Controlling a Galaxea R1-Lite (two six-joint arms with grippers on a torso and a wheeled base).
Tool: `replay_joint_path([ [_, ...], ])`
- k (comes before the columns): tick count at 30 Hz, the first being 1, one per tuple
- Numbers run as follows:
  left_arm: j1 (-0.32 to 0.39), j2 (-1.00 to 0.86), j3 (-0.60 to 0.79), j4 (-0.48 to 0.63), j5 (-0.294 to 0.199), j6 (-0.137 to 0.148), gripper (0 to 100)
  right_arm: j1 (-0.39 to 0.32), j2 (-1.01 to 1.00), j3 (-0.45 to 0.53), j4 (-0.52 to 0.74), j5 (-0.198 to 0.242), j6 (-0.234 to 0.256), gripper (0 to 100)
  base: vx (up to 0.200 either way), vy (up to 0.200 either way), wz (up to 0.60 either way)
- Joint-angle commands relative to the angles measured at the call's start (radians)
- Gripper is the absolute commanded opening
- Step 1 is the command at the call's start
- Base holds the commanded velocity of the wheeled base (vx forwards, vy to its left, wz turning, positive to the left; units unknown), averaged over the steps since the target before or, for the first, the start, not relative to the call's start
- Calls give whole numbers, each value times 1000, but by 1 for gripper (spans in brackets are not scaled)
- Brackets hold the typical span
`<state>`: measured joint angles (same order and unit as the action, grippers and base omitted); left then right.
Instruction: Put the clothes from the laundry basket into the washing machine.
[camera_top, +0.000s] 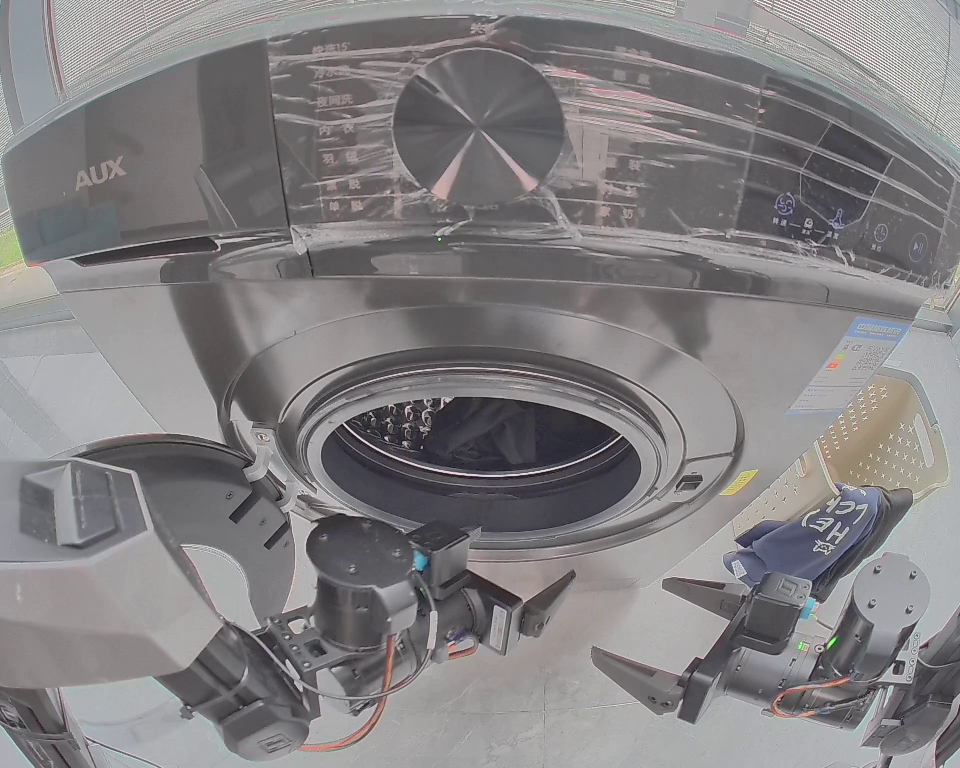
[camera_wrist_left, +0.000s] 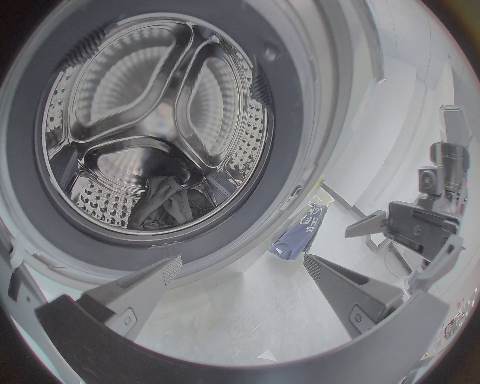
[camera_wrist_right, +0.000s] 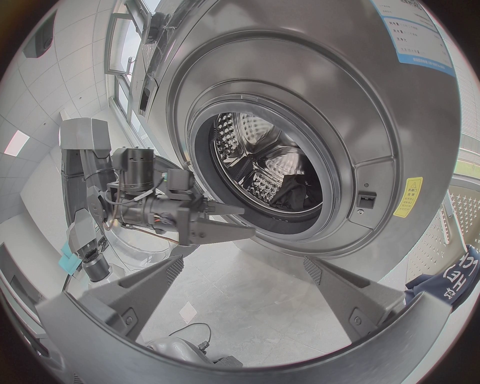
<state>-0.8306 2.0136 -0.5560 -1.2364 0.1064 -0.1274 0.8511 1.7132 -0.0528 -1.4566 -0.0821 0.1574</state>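
Note:
The washing machine (camera_top: 480, 300) stands with its round door (camera_top: 215, 495) swung open to the left. A dark garment (camera_wrist_left: 165, 202) lies at the bottom of the steel drum (camera_wrist_left: 150, 100). A navy garment with white print (camera_top: 815, 535) hangs over the rim of the beige laundry basket (camera_top: 890, 440) to the machine's right. My left gripper (camera_wrist_left: 240, 265) is open and empty, low in front of the drum opening. My right gripper (camera_top: 630, 620) is also open and empty, just left of and below the navy garment, over the floor.
Pale tiled floor (camera_wrist_right: 260, 310) spreads in front of the machine between the two arms. The open door sits close behind my left arm. A cable (camera_wrist_right: 192, 330) lies on the floor below the right wrist.

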Motion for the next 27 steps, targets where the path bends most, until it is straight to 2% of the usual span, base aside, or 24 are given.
replay_joint_path([
  [1,-38,-116,159,-103,-5,-26,100,11,-76,53,12,-4,4,100,0,0,0],
  [2,-39,-121,163,-104,-5,-27,100,11,-78,53,15,-4,4,100,0,0,0],
  [4,-47,-214,235,-126,6,-72,100,2,-144,53,30,-16,5,100,0,0,0],
  [5,-47,-214,235,-126,6,-72,100,0,-149,53,30,-16,5,100,0,0,0],
  [7,-42,-348,306,-121,6,-95,100,-17,-259,53,44,-31,5,100,0,0,0],
  [9,-28,-404,335,-120,7,-98,100,-43,-299,53,59,-31,1,100,0,0,0],
  [14,5,-555,430,-117,24,-97,100,-170,-382,53,136,-30,-18,100,0,0,0],
  [19,48,-653,504,-112,50,-93,100,-303,-495,53,234,-22,-15,100,0,0,0],
  [22,81,-684,553,-115,56,-86,100,-343,-570,53,328,-22,-16,100,-200,0,0],
  [24,114,-734,556,-83,75,-84,100,-354,-646,53,426,-25,-16,100,-200,0,0],
  [27,153,-855,556,29,82,-81,100,-386,-764,53,558,-27,-16,100,-200,0,0],
])
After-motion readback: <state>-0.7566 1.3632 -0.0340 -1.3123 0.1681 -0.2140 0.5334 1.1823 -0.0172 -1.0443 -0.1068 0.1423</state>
